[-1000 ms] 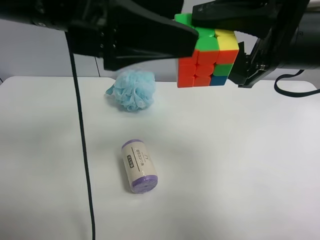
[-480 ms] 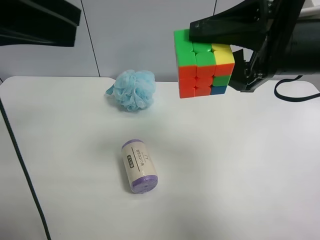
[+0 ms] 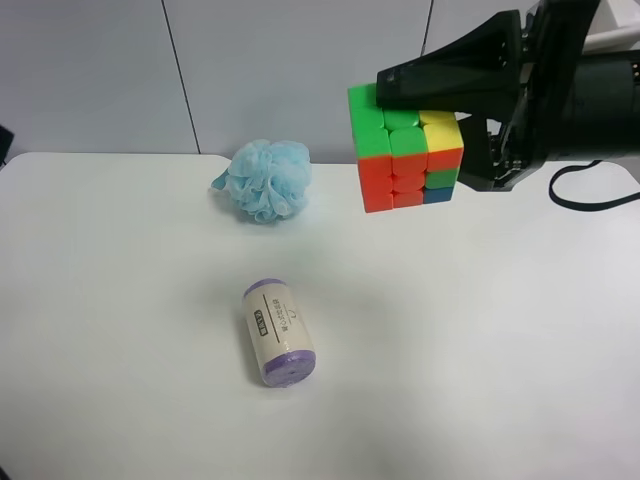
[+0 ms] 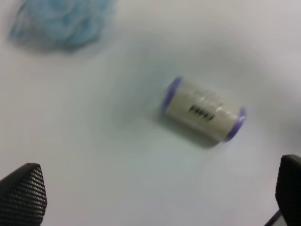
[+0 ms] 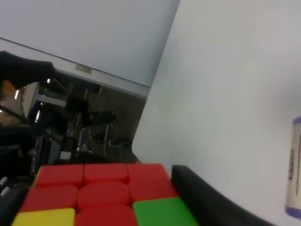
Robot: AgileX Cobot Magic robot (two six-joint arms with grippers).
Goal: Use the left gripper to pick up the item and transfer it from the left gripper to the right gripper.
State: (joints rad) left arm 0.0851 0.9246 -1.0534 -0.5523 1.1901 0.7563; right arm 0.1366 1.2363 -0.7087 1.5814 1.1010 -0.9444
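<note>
The puzzle cube, with green, orange, yellow, blue and red squares, hangs in the air above the table's far side. The arm at the exterior high view's right holds it. The right wrist view shows the cube's red, yellow and green squares close up against a black finger, so this is my right gripper, shut on the cube. My left gripper barely shows at the exterior high view's left edge. In the left wrist view its two fingertips stand wide apart and empty, high over the table.
A purple-ended white roll lies on the white table near the middle; it also shows in the left wrist view. A light blue mesh puff sits at the far side, also in the left wrist view.
The arm at the exterior high view's left drew back almost out of that view. The cube stays in my right gripper and has sunk slightly.
</note>
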